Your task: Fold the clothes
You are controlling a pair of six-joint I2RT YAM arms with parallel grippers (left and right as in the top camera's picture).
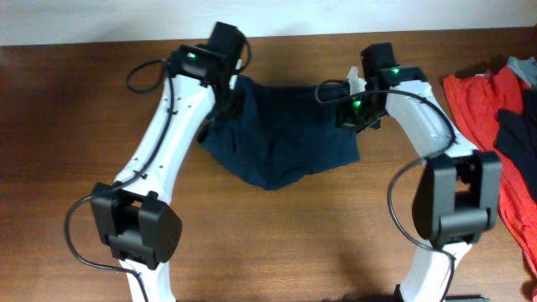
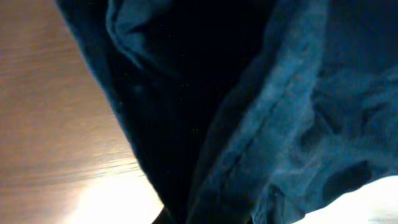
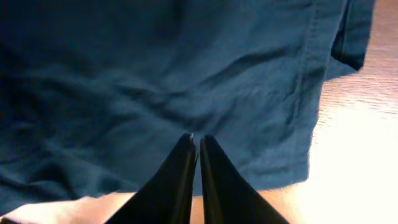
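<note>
The clothes (image 1: 281, 138), one dark navy-blue garment, hang from my left gripper over the wooden table (image 1: 67, 126) between my two arms, with the lower edge drooping to a point near the middle. My left gripper (image 1: 225, 96) is at the garment's upper left corner. In the left wrist view wrinkled navy cloth (image 2: 280, 124) and a stitched seam fill the picture and cover the fingers. My right gripper (image 1: 359, 113) is at the upper right corner. Its dark fingers (image 3: 180, 180) are pressed together with their tips (image 3: 196, 138) above the cloth (image 3: 155, 74) just inside the hem.
A bright red garment (image 1: 482, 96) with a dark patch (image 1: 516, 134) lies along the table's right edge. A small grey-teal cloth (image 1: 524, 67) sits above it. Black cables loop beside both arms. Bare wood shows in front of the garment and to the left.
</note>
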